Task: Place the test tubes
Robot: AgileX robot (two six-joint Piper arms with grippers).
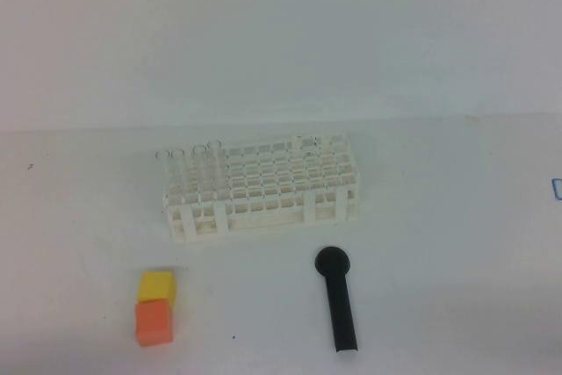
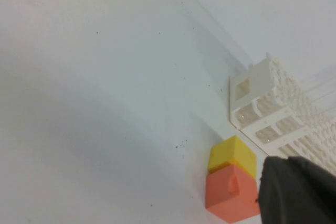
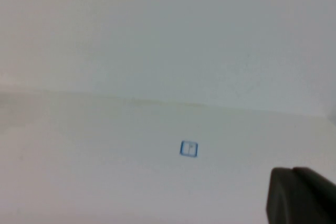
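Note:
A white test tube rack (image 1: 263,208) stands at the middle of the table. Several clear test tubes (image 1: 195,164) stand upright in its left end. No arm shows in the high view. My left gripper (image 2: 286,161) appears only in the left wrist view, shut and empty, hanging above the table near the coloured cubes, with the rack's end (image 2: 265,111) beyond it. My right gripper (image 3: 292,170) is shut and empty over bare table on the right side.
A yellow cube (image 1: 157,287) touches an orange cube (image 1: 154,320) at the front left. A black pestle-like tool (image 1: 337,298) lies in front of the rack. A small blue square mark (image 3: 189,148) is on the table at the right edge.

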